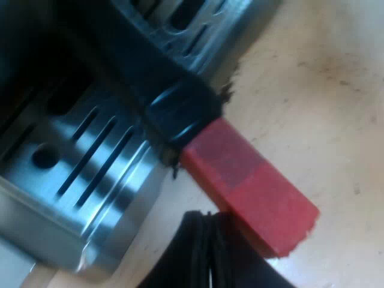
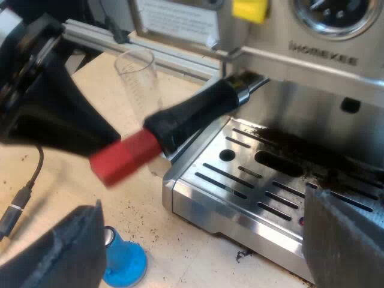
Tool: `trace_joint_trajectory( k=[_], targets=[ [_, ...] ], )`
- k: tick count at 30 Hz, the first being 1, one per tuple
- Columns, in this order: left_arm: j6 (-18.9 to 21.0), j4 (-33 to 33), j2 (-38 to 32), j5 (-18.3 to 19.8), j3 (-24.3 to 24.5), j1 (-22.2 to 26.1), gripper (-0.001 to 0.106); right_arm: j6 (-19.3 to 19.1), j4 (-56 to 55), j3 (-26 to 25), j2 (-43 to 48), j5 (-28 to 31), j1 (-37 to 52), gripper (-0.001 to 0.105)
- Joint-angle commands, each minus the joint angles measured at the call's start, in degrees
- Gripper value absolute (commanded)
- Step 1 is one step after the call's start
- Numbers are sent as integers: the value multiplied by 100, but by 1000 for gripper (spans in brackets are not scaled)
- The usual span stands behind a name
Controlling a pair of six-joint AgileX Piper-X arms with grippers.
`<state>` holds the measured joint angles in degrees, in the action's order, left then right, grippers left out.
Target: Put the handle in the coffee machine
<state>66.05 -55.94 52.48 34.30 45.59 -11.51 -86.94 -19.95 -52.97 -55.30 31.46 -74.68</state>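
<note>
The left gripper (image 2: 99, 137) is meeting the red end of the dark-handled metal holder (image 2: 192, 117), which is angling up into the steel espresso machine's (image 2: 312, 66) front; its grip cannot be told. The right gripper (image 2: 204, 240) is hovering, fingers spread wide.

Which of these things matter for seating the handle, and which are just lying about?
For the job:
handle
machine

Lying about:
glass
blue tamper
spilled grounds
</note>
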Motion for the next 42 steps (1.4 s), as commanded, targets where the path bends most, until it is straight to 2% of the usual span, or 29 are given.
trace_joint_trajectory(
  k=[1, 7, 9, 13, 16, 19, 21, 22, 25, 27, 30, 32, 35, 40, 42],
  targets=[
    [71, 144, -19, 594, 24, -339, 1, -24, -148, -98, 35, -156, 54, 70],
    [-45, 876, -16, 571, 24, -669, 1, -24, -344, -101, 35, -179, 52, 70],
    [-45, 1184, -16, 762, 24, -798, 1, -24, -343, -101, 35, -179, 52, 70],
    [-45, 1596, -10, 916, 24, -1035, 1, -24, -343, -101, 35, -163, 52, 70],
    [-45, 1689, -10, 833, 24, -1132, 1, -24, -343, -101, 35, -94, 52, 70],
    [-45, 1687, -123, 493, 35, -992, 1, -24, -343, -101, 35, -43, 52, 70],
    [-45, 1576, -272, 118, 35, -815, 1, -24, -343, -101, 35, -43, 52, 70],
    [-45, 1537, -315, 89, 35, -766, 1, -24, -343, -101, 35, -43, 52, 70],
    [-45, 847, -497, -9, 104, -554, 1, -24, -343, -101, 35, -43, 52, 70],
    [-61, 302, -553, -376, 130, -495, 1, -24, -343, -101, 35, -43, 52, 70],
    [-122, -242, -506, -604, 112, -496, 1, -24, -343, -101, 35, -64, 52, 70],
    [-121, -342, -445, -688, 83, -496, 1, -24, -343, -101, 35, -173, 52, 70],
    [-80, -343, -261, -1099, 63, -496, 1, -24, -375, -101, 35, -224, 52, 70],
    [-118, -307, 210, -972, 63, -496, 1, -24, -577, -101, 35, -242, 52, 70],
    [-165, -221, 381, -662, 63, -496, 1, -24, -591, -101, 35, -331, 52, 70]
  ],
)
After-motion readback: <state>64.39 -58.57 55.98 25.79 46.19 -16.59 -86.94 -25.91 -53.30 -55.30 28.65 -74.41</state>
